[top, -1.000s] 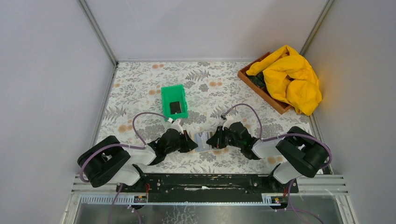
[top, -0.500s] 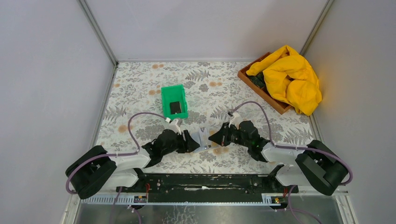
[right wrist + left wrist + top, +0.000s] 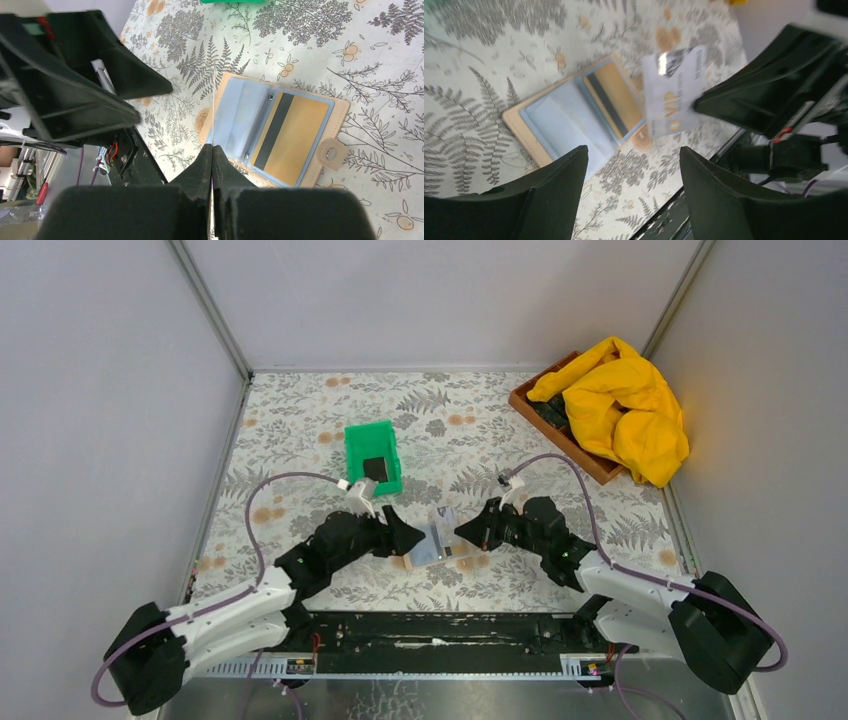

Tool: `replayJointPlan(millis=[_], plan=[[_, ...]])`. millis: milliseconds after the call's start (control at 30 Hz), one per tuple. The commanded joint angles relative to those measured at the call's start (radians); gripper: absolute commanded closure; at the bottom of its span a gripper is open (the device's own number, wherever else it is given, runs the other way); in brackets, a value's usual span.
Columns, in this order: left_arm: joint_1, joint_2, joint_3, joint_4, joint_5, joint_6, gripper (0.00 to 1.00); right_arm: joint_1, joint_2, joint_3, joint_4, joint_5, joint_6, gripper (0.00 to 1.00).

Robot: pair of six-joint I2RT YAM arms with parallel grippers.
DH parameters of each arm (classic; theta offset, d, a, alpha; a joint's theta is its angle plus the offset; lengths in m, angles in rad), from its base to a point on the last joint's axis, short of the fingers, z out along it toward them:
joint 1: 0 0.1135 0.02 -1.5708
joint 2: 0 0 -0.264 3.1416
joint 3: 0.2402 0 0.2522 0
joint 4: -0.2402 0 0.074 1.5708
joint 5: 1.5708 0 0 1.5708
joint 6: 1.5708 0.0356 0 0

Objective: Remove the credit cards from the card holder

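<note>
The tan card holder (image 3: 428, 550) (image 3: 569, 122) (image 3: 280, 131) lies open on the table, blue-grey lining up. A tan credit card with a dark stripe (image 3: 615, 104) (image 3: 290, 136) sits in one of its pockets. My right gripper (image 3: 463, 532) (image 3: 212, 146) is shut on a greyish card marked VIP (image 3: 674, 92), held just above the holder and seen edge-on (image 3: 213, 95) in the right wrist view. My left gripper (image 3: 406, 537) (image 3: 634, 162) hovers open at the holder's left side, nothing between its fingers. A black card (image 3: 376, 469) lies in the green bin (image 3: 356, 445).
A wooden tray (image 3: 560, 435) at the back right holds a crumpled yellow cloth (image 3: 625, 405). Grey walls enclose the floral table on three sides. The black base rail (image 3: 430, 630) runs along the near edge.
My left gripper has opened and let go. Both arms have risen higher above the table. The holder now lies flat and open, and the greyish card stays in the right gripper.
</note>
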Motion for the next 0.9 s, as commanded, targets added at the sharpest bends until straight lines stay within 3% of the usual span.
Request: replayJointPlan(millis=[0, 267, 400, 633, 867], plan=[[-0.001, -0.169, 0.068, -0.183, -0.165, 0.027, 0.24, -0.008, 0.076, 0.122, 0.006, -0.028, 0.000, 1.00], [0.001, -0.447, 0.095, -0.419, -0.529, 0.045, 0.00, -0.001, 0.444, 0.533, -0.001, 0.001, 0.031, 1.00], [0.003, -0.492, 0.098, -0.438, -0.660, 0.032, 0.00, 0.004, 0.657, 0.744, -0.015, 0.042, 0.085, 1.00], [0.004, -0.511, 0.085, -0.447, -0.840, 0.032, 0.00, 0.046, 1.011, 1.199, -0.195, 0.075, 0.081, 1.00], [0.005, -0.706, 0.012, -0.530, -0.945, -0.019, 0.01, 0.046, 1.133, 1.347, -0.278, 0.123, 0.046, 1.00]])
